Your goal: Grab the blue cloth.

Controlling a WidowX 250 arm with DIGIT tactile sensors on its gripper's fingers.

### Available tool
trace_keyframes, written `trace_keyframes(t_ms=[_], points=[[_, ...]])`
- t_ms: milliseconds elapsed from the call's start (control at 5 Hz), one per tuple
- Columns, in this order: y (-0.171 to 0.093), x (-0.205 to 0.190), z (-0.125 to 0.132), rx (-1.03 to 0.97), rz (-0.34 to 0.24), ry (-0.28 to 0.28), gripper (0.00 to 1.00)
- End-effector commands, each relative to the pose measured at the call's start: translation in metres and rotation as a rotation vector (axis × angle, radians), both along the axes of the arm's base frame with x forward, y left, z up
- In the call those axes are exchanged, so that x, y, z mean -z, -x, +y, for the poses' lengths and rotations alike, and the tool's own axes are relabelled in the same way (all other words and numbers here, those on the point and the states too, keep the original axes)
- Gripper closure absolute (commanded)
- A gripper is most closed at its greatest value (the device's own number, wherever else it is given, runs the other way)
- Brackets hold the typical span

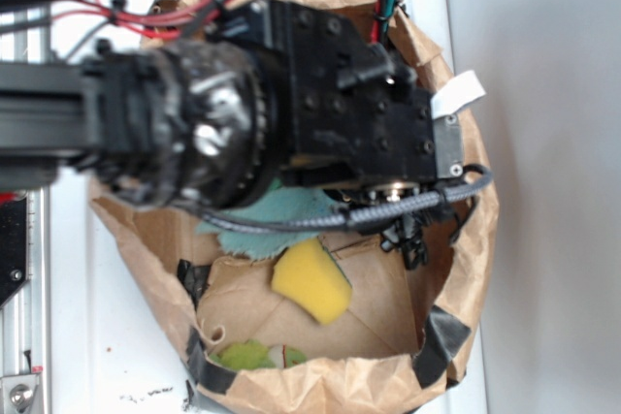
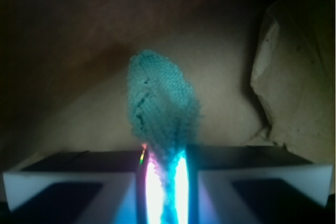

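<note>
In the exterior view, the black arm reaches from the left over a brown paper bag (image 1: 464,269) that stands open on the white tabletop (image 1: 543,143), its rim patched with black tape. The end effector itself is hidden under the arm's body here. The blue cloth (image 1: 277,220) shows inside the bag, just below the arm and partly covered by it. A yellow sponge (image 1: 312,281) lies in the bag just below the cloth, touching its frayed edge or nearly so. A green ball (image 1: 247,355) sits near the bag's lower rim, well below the sponge.

In the wrist view, the end effector (image 2: 167,182) is narrowed onto the blue cloth (image 2: 160,98), which is pinched between the two fingers (image 2: 79,177) and rises above them against the bag's brown paper wall.
</note>
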State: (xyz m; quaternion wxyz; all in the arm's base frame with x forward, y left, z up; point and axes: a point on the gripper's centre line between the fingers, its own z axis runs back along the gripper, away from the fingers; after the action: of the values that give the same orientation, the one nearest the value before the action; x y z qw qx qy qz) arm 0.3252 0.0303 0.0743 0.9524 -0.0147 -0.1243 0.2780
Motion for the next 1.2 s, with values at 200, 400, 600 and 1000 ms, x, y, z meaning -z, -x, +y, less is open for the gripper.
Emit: trace_keyframes(t_ms=[200,400,600,1000], points=[[0.027,-0.098,0.032,0.039,-0.047,0.09,1.0],[0.036,-0.118,0.032,0.025,-0.054,0.091,1.0],[0.048,-0.144,0.026,0.04,-0.084,0.108,1.0],[0.061,-0.17,0.017,0.018,-0.152,0.102,1.0]])
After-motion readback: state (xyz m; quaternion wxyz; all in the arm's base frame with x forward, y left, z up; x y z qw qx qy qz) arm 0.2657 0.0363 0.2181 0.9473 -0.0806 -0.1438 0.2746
